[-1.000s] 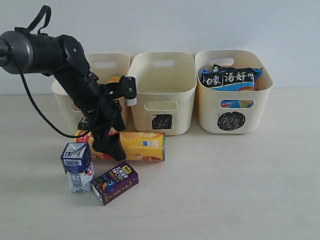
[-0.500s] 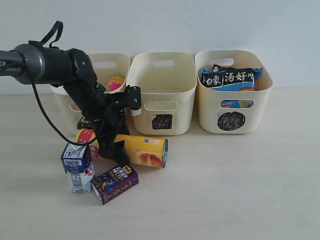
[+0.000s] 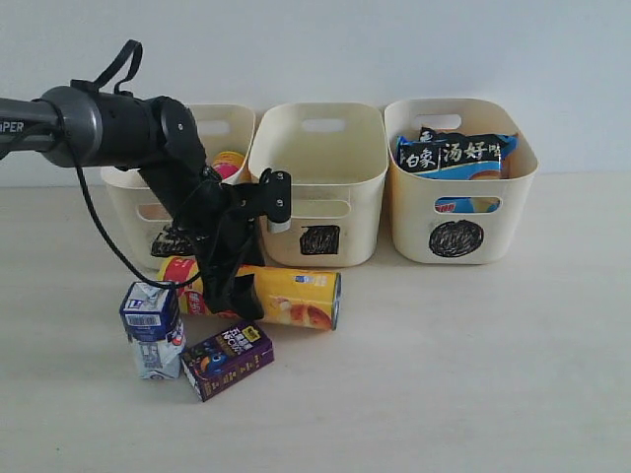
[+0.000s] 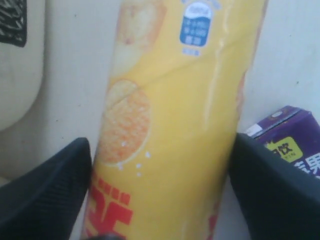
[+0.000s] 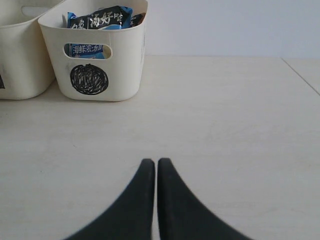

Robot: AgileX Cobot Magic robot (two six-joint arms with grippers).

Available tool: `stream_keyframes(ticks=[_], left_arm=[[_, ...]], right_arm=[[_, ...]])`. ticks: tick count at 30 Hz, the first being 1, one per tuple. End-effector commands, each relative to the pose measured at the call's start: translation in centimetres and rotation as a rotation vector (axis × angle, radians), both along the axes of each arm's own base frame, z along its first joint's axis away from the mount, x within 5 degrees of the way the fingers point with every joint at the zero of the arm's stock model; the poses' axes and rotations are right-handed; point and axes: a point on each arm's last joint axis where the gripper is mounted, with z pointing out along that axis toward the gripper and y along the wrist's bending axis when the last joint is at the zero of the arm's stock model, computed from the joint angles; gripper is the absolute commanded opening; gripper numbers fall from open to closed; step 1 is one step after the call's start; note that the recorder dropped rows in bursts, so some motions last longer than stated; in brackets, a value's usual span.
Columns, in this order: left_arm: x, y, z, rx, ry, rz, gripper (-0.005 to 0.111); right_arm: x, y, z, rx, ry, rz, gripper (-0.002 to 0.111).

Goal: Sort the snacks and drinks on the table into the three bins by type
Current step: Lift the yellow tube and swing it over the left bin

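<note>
Fingers (image 4: 47,197) of the left gripper (image 3: 235,298) clamp the yellow-orange chip tube (image 3: 296,296), which lies on its side at 7 o'clock from the square-marked bin (image 3: 345,232). The right gripper (image 5: 156,172) is closed and empty above the table (image 5: 225,140).

From my station, the left arm (image 3: 148,133) is a grey metal cylinder running into chunky matte-black links. It carries white lettering (image 3: 12,127) that I can only partly read, possibly ending "PER". It has a black strap loop (image 3: 123,59), a thin black cable (image 3: 94,232) and a small white cap (image 3: 278,226) on a black side module. The left gripper (image 4: 160,190) has broad, finely textured black fingers (image 4: 45,195). The right gripper (image 5: 156,162) has slim, smooth black fingers (image 5: 132,210) that taper to points.
</note>
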Motion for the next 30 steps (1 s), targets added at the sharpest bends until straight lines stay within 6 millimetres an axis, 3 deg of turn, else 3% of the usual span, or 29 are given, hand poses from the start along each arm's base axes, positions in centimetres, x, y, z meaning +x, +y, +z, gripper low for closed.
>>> stream_keyframes(ticks=[1,13,21,25,30], left_arm=[[-0.1,-0.1,0.9,0.004,-0.035,-0.004,0.004],[-1.7,-0.1,7.9,-0.111,-0.073,0.060,0.004],[-2.6,1.7,16.1,-0.331,-0.178,0.424,0.004],[-2.0,3.2,18.3,-0.450,-0.235,0.608,0.004],[0.6,6.3,19.4,-0.603,-0.362,0.842,0.004]], right_arm=[[0.0,0.0,-0.1,-0.010,-0.007,-0.003,0.000],[0.0,0.0,-0.1,-0.010,-0.007,-0.003,0.000],[0.0,0.0,-0.1,-0.010,-0.007,-0.003,0.000],[0.0,0.0,-0.1,-0.010,-0.007,-0.003,0.000],[0.0,0.0,-0.1,-0.010,-0.007,-0.003,0.000]])
